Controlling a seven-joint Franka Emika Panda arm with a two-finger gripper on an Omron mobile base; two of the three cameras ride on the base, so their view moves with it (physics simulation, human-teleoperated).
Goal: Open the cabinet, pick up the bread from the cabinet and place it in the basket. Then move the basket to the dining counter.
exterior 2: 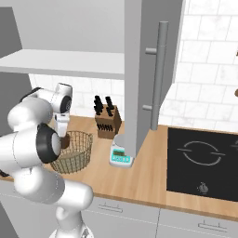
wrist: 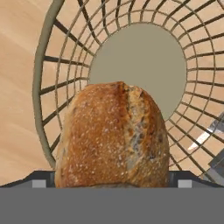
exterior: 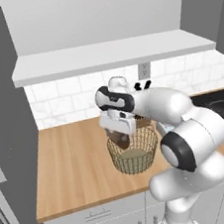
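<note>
Spanning the wall above the counter [exterior: 71, 164], the cabinet [exterior: 111, 54] stands open. Its right door [exterior 2: 139, 69] is swung out edge-on over the counter, with the long bar handle [exterior 2: 160, 79] facing the hob [exterior 2: 202, 160]. The white shelf inside shows at the left in the right base view.

The counter is light wood against a white tile backsplash. The black hob is set into its right end.

The arm [exterior: 185, 124] rises from the counter's front edge and bends left, its wrist turned down over the basket [exterior: 134, 153].

The basket [exterior 2: 72, 153] is a round wire bowl with a beige base. It stands upright about midway between the back and front edges, left of the hob.

A knife block [exterior 2: 108, 123] stands at the back edge, just right of the basket. A small scale [exterior 2: 121, 155] sits nearer the front edge, below the open door.

The bread [wrist: 113, 135] is a brown crusted chunk, level with the basket's rim [wrist: 41, 87] and over its left side. The beige base shows beyond it in the hand view.

The gripper [exterior: 117, 132] points down with its jaws spread wide. The bread lies between the fingertips [wrist: 43, 178]; whether they touch it cannot be told.
</note>
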